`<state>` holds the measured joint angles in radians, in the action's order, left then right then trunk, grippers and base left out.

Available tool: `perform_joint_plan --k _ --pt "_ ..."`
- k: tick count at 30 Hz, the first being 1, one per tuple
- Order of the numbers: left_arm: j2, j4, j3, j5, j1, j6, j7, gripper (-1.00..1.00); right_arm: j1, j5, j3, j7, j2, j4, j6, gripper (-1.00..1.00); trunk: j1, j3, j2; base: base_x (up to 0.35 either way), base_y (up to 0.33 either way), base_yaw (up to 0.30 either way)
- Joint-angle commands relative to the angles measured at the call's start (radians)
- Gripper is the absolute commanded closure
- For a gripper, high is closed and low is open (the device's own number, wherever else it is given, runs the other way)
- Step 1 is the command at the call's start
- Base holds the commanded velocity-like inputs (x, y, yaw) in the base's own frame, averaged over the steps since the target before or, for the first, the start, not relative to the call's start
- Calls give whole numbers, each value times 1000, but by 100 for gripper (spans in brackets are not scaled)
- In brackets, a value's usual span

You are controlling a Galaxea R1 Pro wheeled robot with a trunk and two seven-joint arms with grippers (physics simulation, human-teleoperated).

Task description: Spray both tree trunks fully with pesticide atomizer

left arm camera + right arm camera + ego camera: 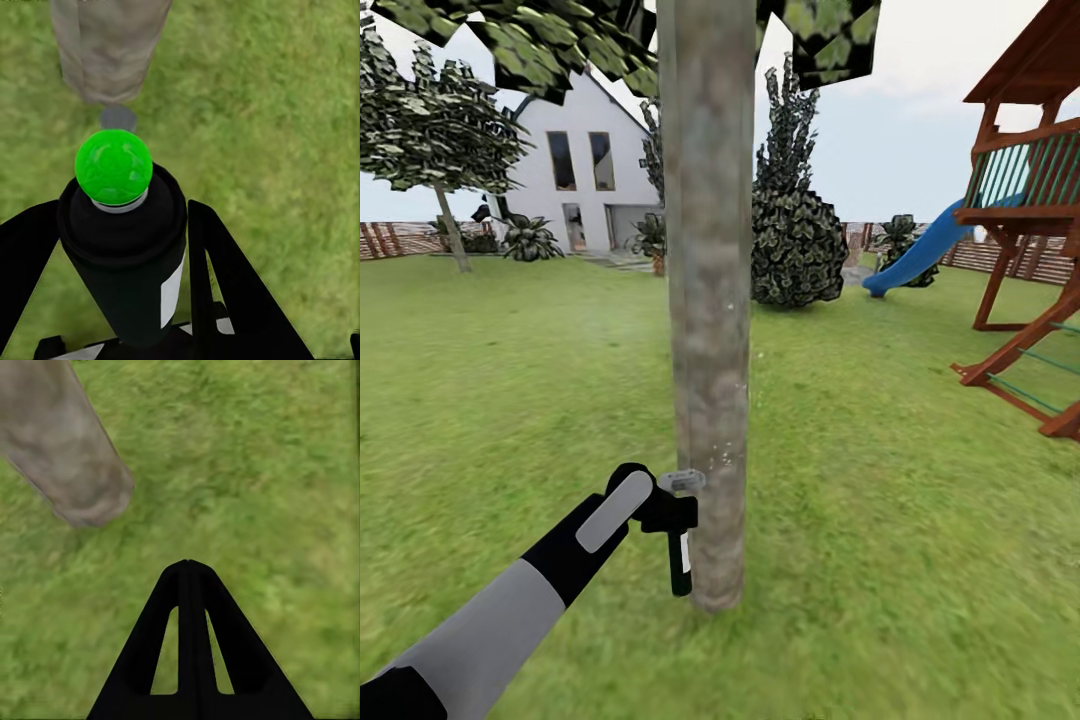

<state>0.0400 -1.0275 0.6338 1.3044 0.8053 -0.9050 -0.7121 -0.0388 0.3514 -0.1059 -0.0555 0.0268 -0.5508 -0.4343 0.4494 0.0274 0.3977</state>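
1. The head view gave the wide scene: the left arm [510, 610] reached forward and up from the lower left across the lawn [880, 480], ending in the left claw [665, 515] just beside the near tree trunk [708, 300]
2. The left claw was clamped on the pesticide atomizer [680, 540], whose pale grey head sat above the claw, right against the bark, while its dark stem hung below
3. A few white specks of pesticide [726, 458] dotted the bark just above the claw
4. Far beyond the claw, to its left, stood the second tree [440, 130] before a white house [585, 170]; to its right were a dark conifer [795, 240], a blue slide [920, 255] and a wooden play frame [1030, 220]
5. The left wrist view showed what the head view could not: the atomizer's [127, 247] bright green round end [114, 166] between the two black fingers [225, 292], with the trunk's base [109, 49] ahead on the grass
6. The right wrist view showed the right claw [189, 577] with fingers pressed together, grasping nothing, over grass, the trunk's foot [64, 457] ahead of it
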Motion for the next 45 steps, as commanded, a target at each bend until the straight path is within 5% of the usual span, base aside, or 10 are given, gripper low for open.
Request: perform_joint_plan --k 1,31,38,45 --pt "1 -2 3 10 1 1 -10 100 -1 8 -7 -6 -1 0 -4 100 1 2 2 0 350 -247" --pt "1 -6 4 10 0 20 -10 100 -1 8 -7 -6 -1 0 -4 100 1 2 2 0 350 -244" --pt "1 8 0 10 0 62 -10 100 -1 6 -8 -6 1 0 -4 100 1 2 2 -4 75 -27" --pt "0 1 -7 17 54 2 -62 100 -1 6 -9 -6 1 0 -4 100 1 2 2 0 1 0"
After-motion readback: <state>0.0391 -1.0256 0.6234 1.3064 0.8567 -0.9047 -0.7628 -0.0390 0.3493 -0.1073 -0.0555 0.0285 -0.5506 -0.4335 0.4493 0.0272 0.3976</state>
